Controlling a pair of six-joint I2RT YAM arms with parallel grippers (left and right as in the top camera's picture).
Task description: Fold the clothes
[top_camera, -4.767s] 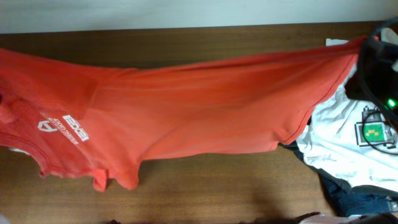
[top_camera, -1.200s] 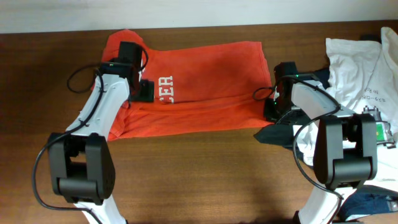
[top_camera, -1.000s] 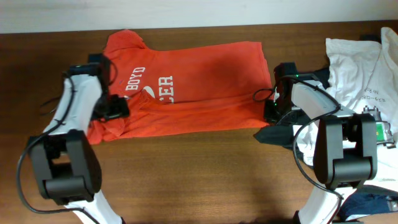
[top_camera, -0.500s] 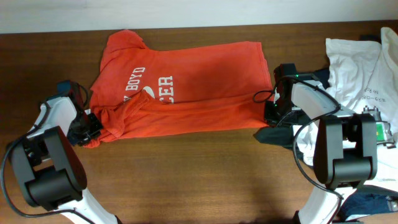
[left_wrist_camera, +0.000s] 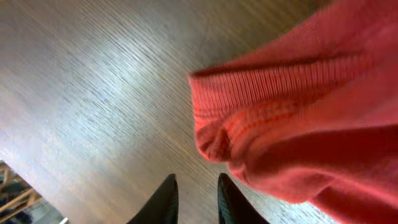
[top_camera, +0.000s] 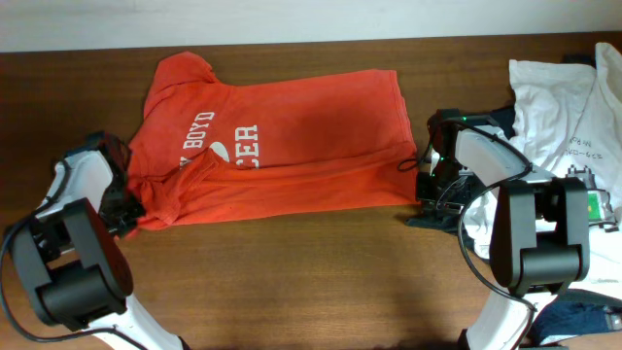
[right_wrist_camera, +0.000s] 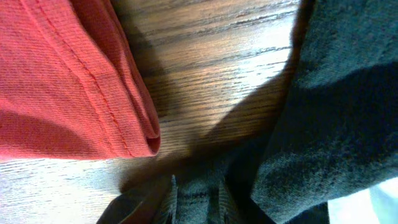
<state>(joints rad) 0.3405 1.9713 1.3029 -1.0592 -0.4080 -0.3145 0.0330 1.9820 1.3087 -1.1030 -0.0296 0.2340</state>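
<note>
An orange-red shirt (top_camera: 292, 146) lies spread flat across the middle of a wooden table (top_camera: 292, 282). Its white lettering (top_camera: 219, 141) faces up near the left end, and its lower edge is rumpled. The left gripper (left_wrist_camera: 194, 200) sits at the shirt's near-left corner. Its fingers are close together with a sliver of table between them and hold nothing, and the ribbed sleeve hem (left_wrist_camera: 273, 93) is bunched just ahead of them. The right gripper (top_camera: 428, 183) hovers just off the shirt's near-right corner, beside the stitched bottom hem (right_wrist_camera: 140, 140). A navy garment (right_wrist_camera: 336, 112) crowds its fingers, which are slightly apart. A white tee (top_camera: 549, 107) lies further right. The shirt looks like thin, light, limp knit. It should slump, crease and slide on the wood rather than keep any shape. The best holds are probably the doubled, stitched edges (sleeve hem, bottom corners, shoulder seams), pinched low against the table. At the right corner a careless pinch could catch the navy cloth too.
</note>
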